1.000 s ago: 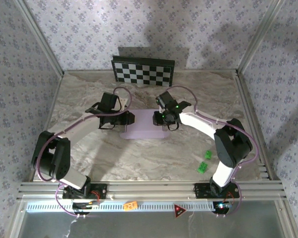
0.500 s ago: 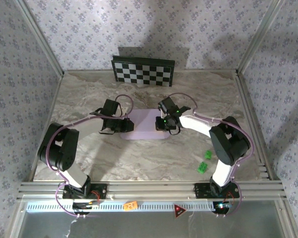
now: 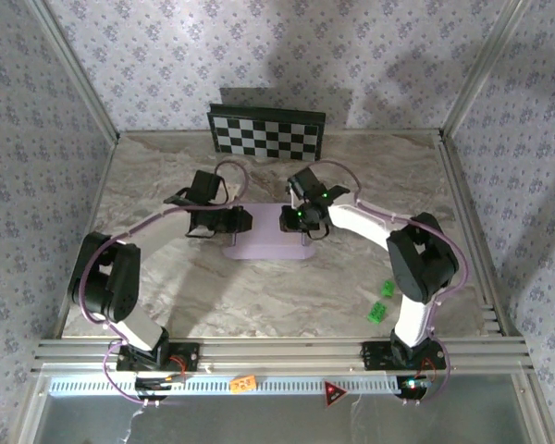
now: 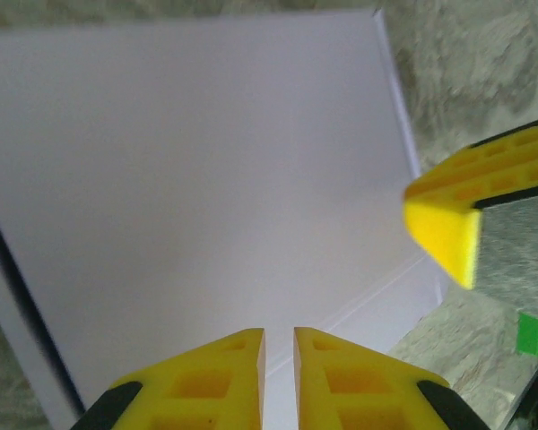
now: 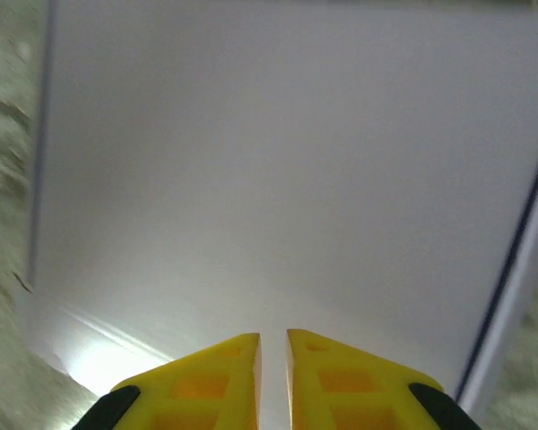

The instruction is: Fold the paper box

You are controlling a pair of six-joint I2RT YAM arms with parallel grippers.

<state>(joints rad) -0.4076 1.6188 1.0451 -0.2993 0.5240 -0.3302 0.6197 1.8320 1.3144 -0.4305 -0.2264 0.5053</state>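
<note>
Both arms have shifted slightly farther out since the previous frame. Left pincer and right pincer: fingers nearly together, empty, over the paper box lying flat mid-worktop. I judge folding nearly done; flattening remains.

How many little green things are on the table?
2. One green piece lies on the table beside the right arm; the other green piece sits just nearer the front edge. More could be hidden.
</note>
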